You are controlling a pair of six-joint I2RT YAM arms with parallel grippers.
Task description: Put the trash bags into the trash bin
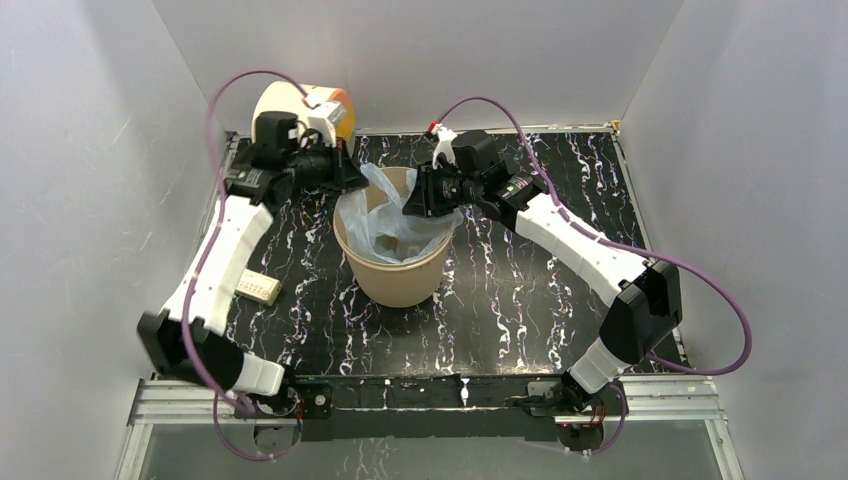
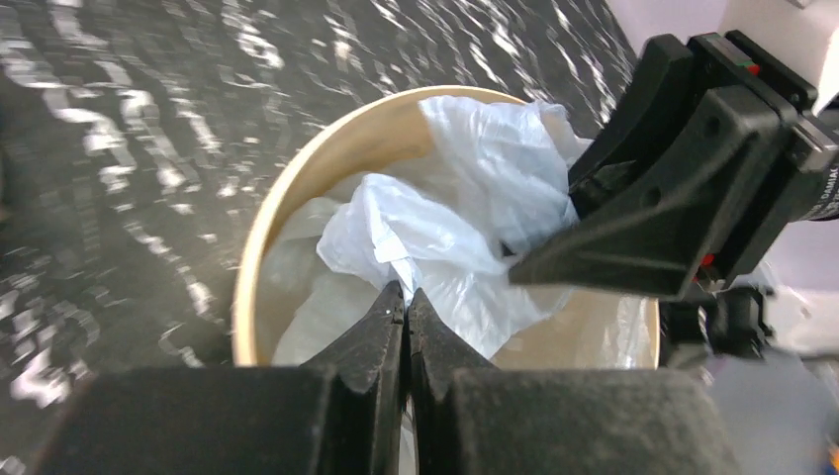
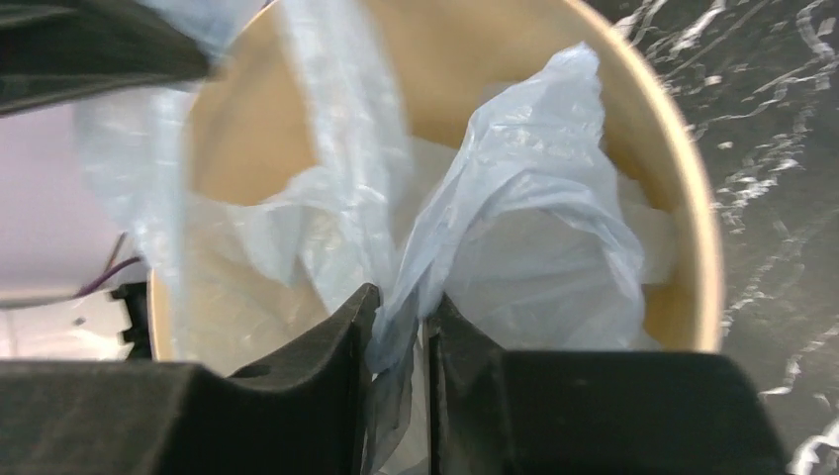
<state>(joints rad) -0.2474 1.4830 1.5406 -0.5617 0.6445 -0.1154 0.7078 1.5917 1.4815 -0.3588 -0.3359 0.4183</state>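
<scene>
The tan trash bin (image 1: 392,270) stands mid-table. The pale blue trash bag (image 1: 388,228) lies mostly inside it, with a flap rising over the back rim. My left gripper (image 1: 356,180) is at the bin's back-left rim. In the left wrist view its jaws (image 2: 406,295) are shut, with a thin edge of the bag (image 2: 435,233) pinched at their tips above the bin (image 2: 259,257). My right gripper (image 1: 412,200) is over the back-right rim. In the right wrist view it (image 3: 401,309) is closing on a bunched fold of the bag (image 3: 534,247) over the bin (image 3: 693,228).
A cream drum with an orange face (image 1: 300,105) stands at the back left, behind the left wrist. A small white card box (image 1: 258,288) lies on the dark marbled table (image 1: 520,290) by the left arm. White walls enclose the table.
</scene>
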